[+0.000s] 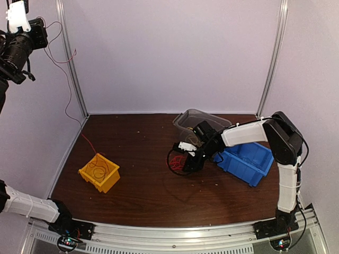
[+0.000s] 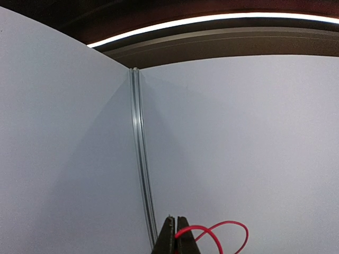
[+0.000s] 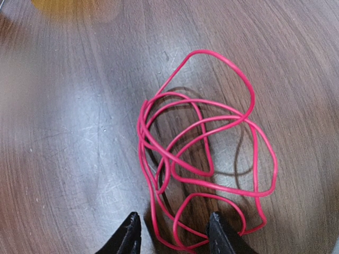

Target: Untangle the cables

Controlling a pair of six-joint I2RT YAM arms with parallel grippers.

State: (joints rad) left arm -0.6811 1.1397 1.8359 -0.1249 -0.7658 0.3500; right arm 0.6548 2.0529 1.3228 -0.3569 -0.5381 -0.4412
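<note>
From above, the left gripper (image 1: 38,29) is raised high in the far left corner, well away from the table (image 1: 143,190). A red wire (image 1: 66,106) hangs from it down the wall to the yellow bin (image 1: 99,172). I can see no link between this strand and the rest. The tangle of red wire (image 1: 174,159) lies mid-table, just left of the blue bin (image 1: 246,159) and in front of the clear tub (image 1: 201,120). The right gripper (image 1: 186,161) is down at the tangle's right edge, so the right arm is by far the nearer one.

The left wrist camera shows its fingers (image 2: 169,238) pinched tight together on the red wire (image 2: 233,223), which curls out to the right of them. Behind are only the pale wall and a metal post (image 2: 139,159).

The right wrist camera shows what the next move depends on. The right gripper (image 3: 175,235) is spread wide and holds nothing, and its fingers (image 3: 130,235) straddle the near edge of the tangle (image 3: 209,172). The tangle lies flat on the wood and stretches straight ahead of the gripper and a little to the right, ending in one big free loop at the far end. Several strands pass between the fingers — closing here would probably take more than one.
</note>
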